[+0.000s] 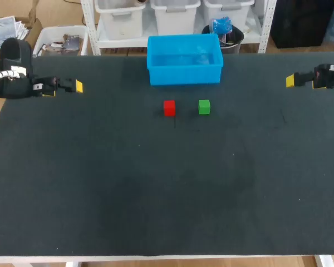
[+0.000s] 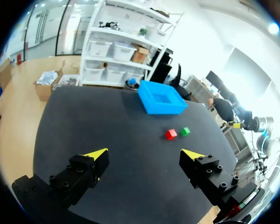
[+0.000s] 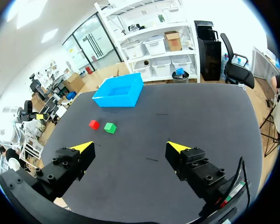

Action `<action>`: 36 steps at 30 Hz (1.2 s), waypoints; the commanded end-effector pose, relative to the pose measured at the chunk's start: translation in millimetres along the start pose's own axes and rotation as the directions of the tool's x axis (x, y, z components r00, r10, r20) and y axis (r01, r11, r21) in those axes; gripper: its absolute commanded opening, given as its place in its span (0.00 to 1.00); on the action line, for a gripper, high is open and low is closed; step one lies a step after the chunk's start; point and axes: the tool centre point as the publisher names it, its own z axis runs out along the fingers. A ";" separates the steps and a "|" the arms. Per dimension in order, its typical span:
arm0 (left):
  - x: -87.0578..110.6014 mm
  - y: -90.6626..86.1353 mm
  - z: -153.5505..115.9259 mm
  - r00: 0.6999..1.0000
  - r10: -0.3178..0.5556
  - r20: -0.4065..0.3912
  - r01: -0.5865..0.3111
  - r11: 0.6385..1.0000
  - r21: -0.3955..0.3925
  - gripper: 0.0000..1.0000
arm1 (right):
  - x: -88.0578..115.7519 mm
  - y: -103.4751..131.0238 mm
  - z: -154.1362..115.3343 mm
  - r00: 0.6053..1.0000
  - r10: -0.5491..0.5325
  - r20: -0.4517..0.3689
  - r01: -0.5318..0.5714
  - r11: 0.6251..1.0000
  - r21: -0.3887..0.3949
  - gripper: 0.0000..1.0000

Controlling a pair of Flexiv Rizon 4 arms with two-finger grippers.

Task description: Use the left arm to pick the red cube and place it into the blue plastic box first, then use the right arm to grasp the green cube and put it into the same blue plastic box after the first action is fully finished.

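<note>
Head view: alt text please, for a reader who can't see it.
A red cube and a green cube sit side by side, not touching, on a dark table just in front of an empty blue plastic box. The left gripper and right gripper are at the table's left and right sides, holding nothing.

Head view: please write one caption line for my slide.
Left gripper and right gripper open at the sides; red cube and green cube sit side by side before the empty blue plastic box.
</note>
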 end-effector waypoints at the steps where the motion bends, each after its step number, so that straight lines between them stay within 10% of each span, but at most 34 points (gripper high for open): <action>1: -0.8 -1.3 -0.2 1.000 -0.002 -0.004 0.002 1.000 -0.006 1.00 | -0.3 0.4 0.6 1.000 0.000 -0.001 0.000 1.000 0.003 1.00; 29: -0.8 -1.3 -0.2 1.000 -0.002 -0.004 0.002 1.000 -0.006 1.00 | -0.3 0.4 0.6 1.000 0.000 -0.001 0.000 1.000 0.003 1.00; 36: -22.5 -26.1 34.6 0.989 0.078 -0.127 -0.096 0.985 -0.144 1.00 | -0.3 0.4 0.6 1.000 0.000 -0.001 0.000 1.000 0.003 1.00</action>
